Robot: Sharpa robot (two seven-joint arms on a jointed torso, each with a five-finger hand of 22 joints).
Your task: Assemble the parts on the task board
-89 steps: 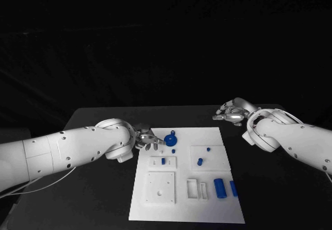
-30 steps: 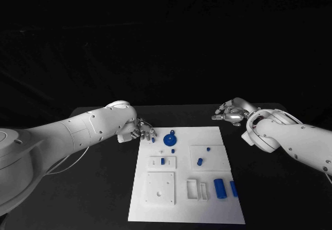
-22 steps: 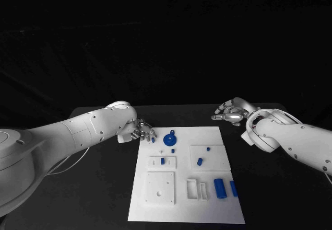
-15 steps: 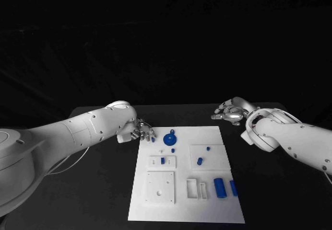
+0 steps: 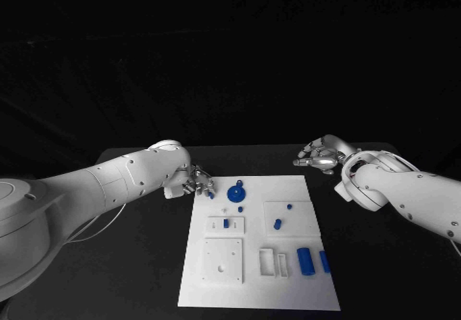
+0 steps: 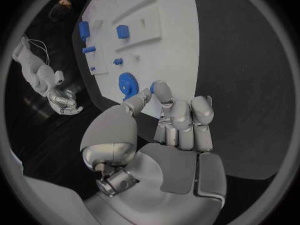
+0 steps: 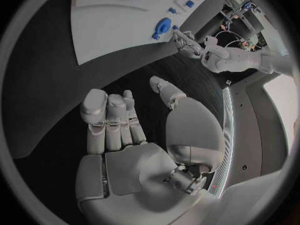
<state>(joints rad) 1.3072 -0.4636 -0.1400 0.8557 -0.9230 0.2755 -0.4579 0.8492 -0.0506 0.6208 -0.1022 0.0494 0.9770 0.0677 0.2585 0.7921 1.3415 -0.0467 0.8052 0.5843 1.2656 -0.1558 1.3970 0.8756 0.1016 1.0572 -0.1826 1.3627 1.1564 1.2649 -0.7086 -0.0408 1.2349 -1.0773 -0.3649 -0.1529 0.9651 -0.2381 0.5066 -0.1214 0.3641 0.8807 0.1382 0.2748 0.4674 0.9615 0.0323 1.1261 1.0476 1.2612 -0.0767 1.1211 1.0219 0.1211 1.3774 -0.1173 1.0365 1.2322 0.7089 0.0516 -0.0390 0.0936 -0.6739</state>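
"Head view puts your left hand [image 5: 195, 181] at the far left corner of the board [image 5: 317, 293], fingertips just inside its edge and palm over the black table [image 5: 144, 267]. What is it carrying?"

"A small blue piece [image 5: 210, 195], as far as I can judge. In the left wrist view the piece [image 6: 152, 86] sits between the thumb and a fingertip, with the other fingers lying straight alongside. Only a sliver of blue shows, so treat that grip as shallow."

"So what can go wrong for you?"

"First, a drop. If you swing the arm quickly, or loosen the pinch before the piece is over its seat, it could fall on the table and roll away from the board."

"And the big gear [image 5: 235, 195]?"

"That's your second risk. It lies just beside your fingertips, with a little peg [image 5: 238, 182] next to it. Come in low across that corner and your knuckles may push the gear or tip the peg."

"Anything about seating the piece?"

"I can't tell from these pictures which hole it belongs in, or how it's turned in your fingers. If you press it down tilted, it may jam or shift the board."

"What about your right hand [image 5: 320, 155]?"

"It hangs over the table's far right corner, well apart from the board, fingers loosely bent and apart from the thumb, holding nothing. It steadies nothing there, so any hard push from the left goes unopposed. The two cylinders [image 5: 304, 261] at the near end are well out of reach."
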